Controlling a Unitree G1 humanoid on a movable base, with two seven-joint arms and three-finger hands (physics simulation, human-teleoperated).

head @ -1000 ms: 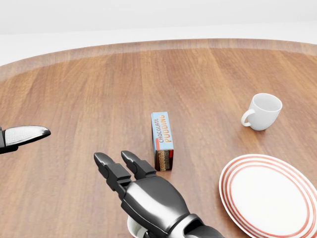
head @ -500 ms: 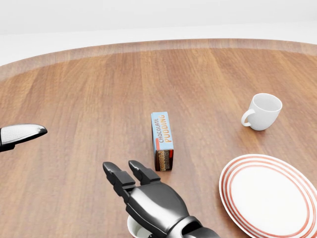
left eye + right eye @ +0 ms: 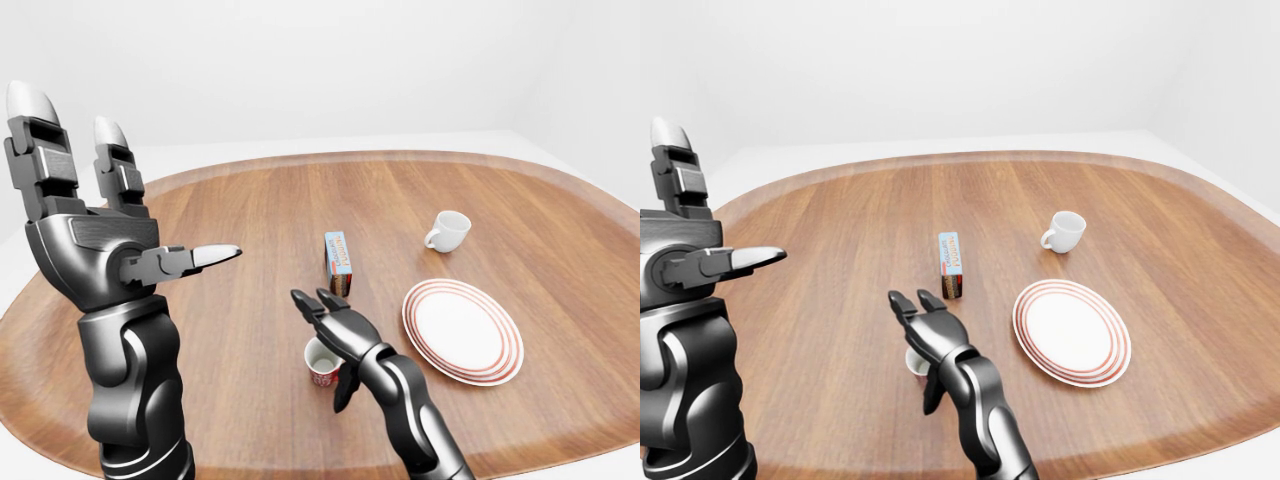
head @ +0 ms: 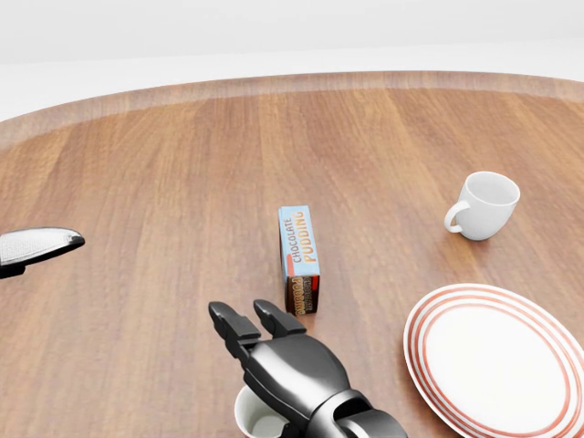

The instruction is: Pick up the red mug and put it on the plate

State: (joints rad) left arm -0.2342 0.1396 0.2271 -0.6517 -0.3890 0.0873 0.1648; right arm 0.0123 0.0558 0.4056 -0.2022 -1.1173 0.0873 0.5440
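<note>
1. The right hand [image 3: 335, 322] hangs low over the wooden table [image 3: 240, 230], fingers spread and straight, grasping nothing. Its two long fingers point toward the upper left of the left-eye view; the thumb hangs down on the right of the mug.
2. The red mug [image 3: 322, 363] stands upright directly under that hand's palm, its white inside showing on the left of the wrist. Whether the thumb touches the mug's wall cannot be told.
3. Just above the fingertips in the left-eye view stands a chocolate pudding box [image 3: 337, 262], upright on its long narrow side.
4. The plate [image 3: 462, 329], white with red rings, lies to the right of the mug, apart from it.
5. A white cup [image 3: 447, 231] sits above the plate, handle to the left.
6. The left hand [image 3: 95, 240] is raised at the left, well away from the mug, fingers up and thumb out, holding nothing.
</note>
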